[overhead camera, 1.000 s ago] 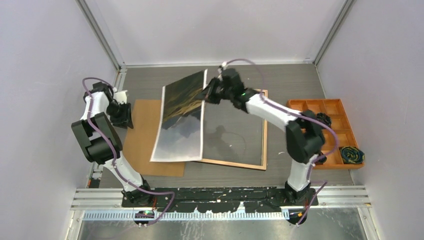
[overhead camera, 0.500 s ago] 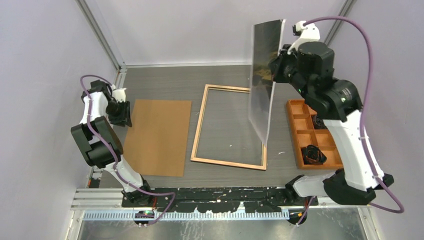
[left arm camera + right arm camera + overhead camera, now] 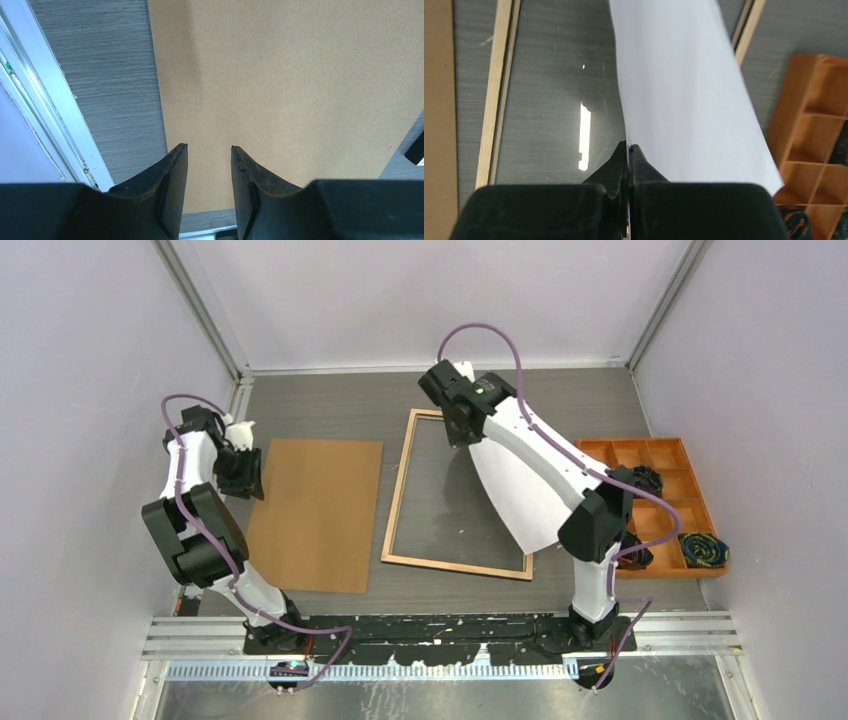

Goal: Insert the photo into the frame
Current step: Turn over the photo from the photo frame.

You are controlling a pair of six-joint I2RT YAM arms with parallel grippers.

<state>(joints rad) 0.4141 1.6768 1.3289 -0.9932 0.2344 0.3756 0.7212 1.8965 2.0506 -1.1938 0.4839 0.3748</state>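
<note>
My right jaws are clenched on the photo (image 3: 520,490), white back up, skewed across the right rail of the frame (image 3: 398,502); left jaws released above the board (image 3: 280,75); lowered so, I think a corner catches that rail and creases.

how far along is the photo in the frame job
Done: the frame lies wood side up, the backing board beside it. In hand: the right tool is shut on the photo, white back up, over the frame's right half. Left: laying it flat inside the frame. The left tool hangs open over the backing board.
</note>
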